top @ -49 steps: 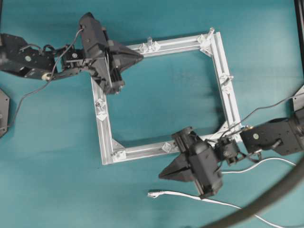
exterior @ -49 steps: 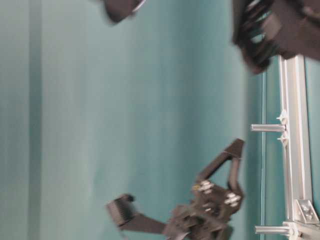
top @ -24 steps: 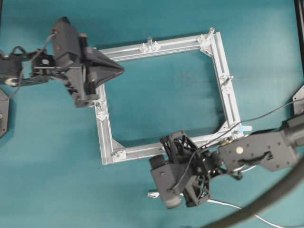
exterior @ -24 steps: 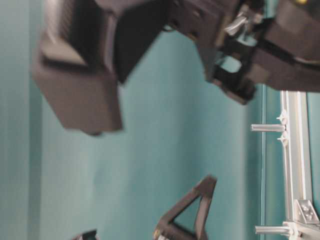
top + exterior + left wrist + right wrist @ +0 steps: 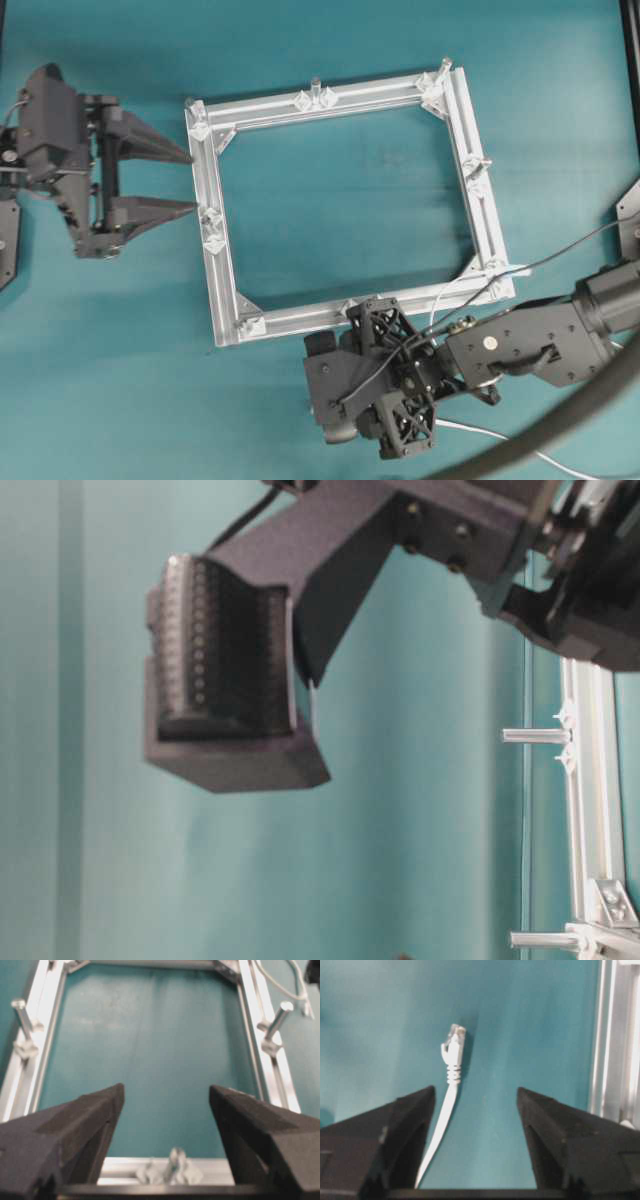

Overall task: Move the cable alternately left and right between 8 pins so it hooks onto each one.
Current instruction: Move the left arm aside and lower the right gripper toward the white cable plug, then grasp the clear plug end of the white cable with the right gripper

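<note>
Below the frame (image 5: 340, 200), the cable (image 5: 451, 1080) is seen flat on the table between the spread, empty jaws of the right gripper (image 5: 475, 1110). Left of the frame, the left gripper (image 5: 170, 180) is held wide apart, empty.

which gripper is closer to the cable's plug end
Right. The right gripper hangs open directly over the plug; the left gripper sits open left of the frame.

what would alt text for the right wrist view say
The right hand, open, frames a white cable lying on the teal table, its pale plug pointing away from the camera. A strip of silver aluminium frame runs down the right edge.
</note>
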